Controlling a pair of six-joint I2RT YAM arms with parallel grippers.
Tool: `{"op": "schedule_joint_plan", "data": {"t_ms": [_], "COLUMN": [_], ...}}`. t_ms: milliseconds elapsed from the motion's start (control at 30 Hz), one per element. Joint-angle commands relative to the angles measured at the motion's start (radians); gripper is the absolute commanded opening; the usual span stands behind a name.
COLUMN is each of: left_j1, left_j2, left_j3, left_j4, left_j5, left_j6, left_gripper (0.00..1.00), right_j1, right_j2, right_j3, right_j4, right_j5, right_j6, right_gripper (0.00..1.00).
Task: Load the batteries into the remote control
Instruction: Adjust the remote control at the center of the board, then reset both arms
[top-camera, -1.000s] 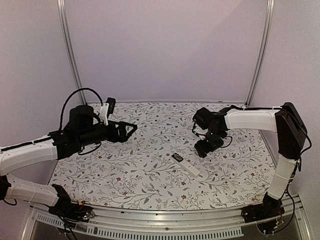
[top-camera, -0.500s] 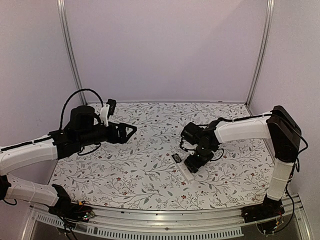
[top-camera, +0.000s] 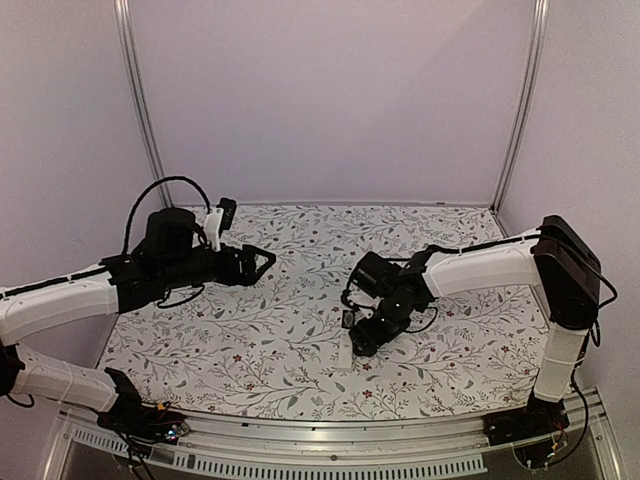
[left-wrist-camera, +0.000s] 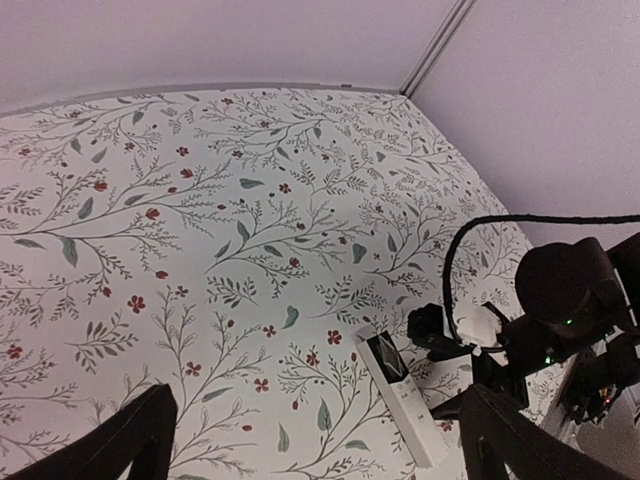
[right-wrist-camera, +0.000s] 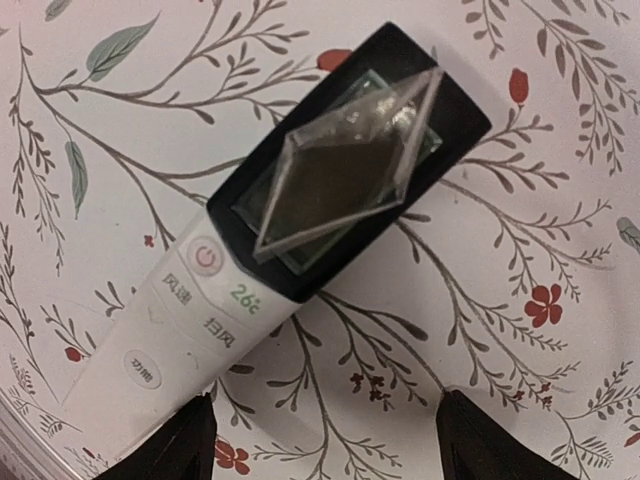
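Observation:
The remote control (right-wrist-camera: 175, 320) is a slim white bar with a black end (right-wrist-camera: 350, 170) and lies flat on the floral table. It also shows in the top view (top-camera: 345, 352) and in the left wrist view (left-wrist-camera: 408, 400). My right gripper (top-camera: 362, 338) is down at the table right beside it, open and empty (right-wrist-camera: 330, 450), with the remote's black end just ahead of the fingers. My left gripper (top-camera: 262, 262) is open and empty (left-wrist-camera: 315, 430), held above the table's left half, well away from the remote. No batteries show in any view.
The floral table cover (top-camera: 250, 330) ends at a metal rail along the near edge (top-camera: 300, 440). Purple walls and two upright posts (top-camera: 520, 100) close the back and sides. The right arm's cable (left-wrist-camera: 470, 240) loops above the remote.
My right arm has swung left and down from the back right until its gripper is beside the remote. The remote's white end seems turned toward the near edge. The left arm has barely moved.

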Motion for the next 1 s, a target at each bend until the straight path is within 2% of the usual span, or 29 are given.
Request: {"op": "schedule_joint_plan", "data": {"t_ms": [0, 167, 233, 433, 633, 767, 967], "left_j1": [0.010, 0.017, 0.026, 0.099, 0.195, 0.262, 0.277], "left_j2": [0.042, 0.101, 0.135, 0.215, 0.194, 0.163, 0.090], "left_j3": [0.060, 0.135, 0.189, 0.332, 0.379, 0.316, 0.114], "left_j4": [-0.092, -0.190, -0.236, -0.351, -0.414, -0.448, -0.363], "left_j5": [-0.010, -0.011, -0.006, -0.024, -0.120, -0.170, -0.182], "left_j6": [-0.010, -0.004, 0.011, 0.031, 0.014, -0.013, -0.085], "left_gripper": [1.00, 1.00, 1.00, 1.00, 1.00, 1.00, 0.99], "right_j1": [0.008, -0.011, -0.040, -0.225, -0.403, -0.485, -0.508], "right_j2": [-0.008, -0.108, -0.208, -0.394, -0.521, -0.570, -0.601], "right_j3": [-0.008, -0.032, -0.052, -0.062, -0.106, -0.195, -0.375], "right_j4": [0.043, 0.048, 0.069, 0.100, 0.160, 0.233, 0.355], "right_j5": [-0.067, -0.070, -0.077, -0.131, -0.169, -0.174, -0.194], "right_j6": [0.025, 0.016, 0.016, 0.002, -0.001, 0.024, 0.079], "right_gripper": [0.77, 0.81, 0.98, 0.99, 0.99, 0.99, 0.99]}}
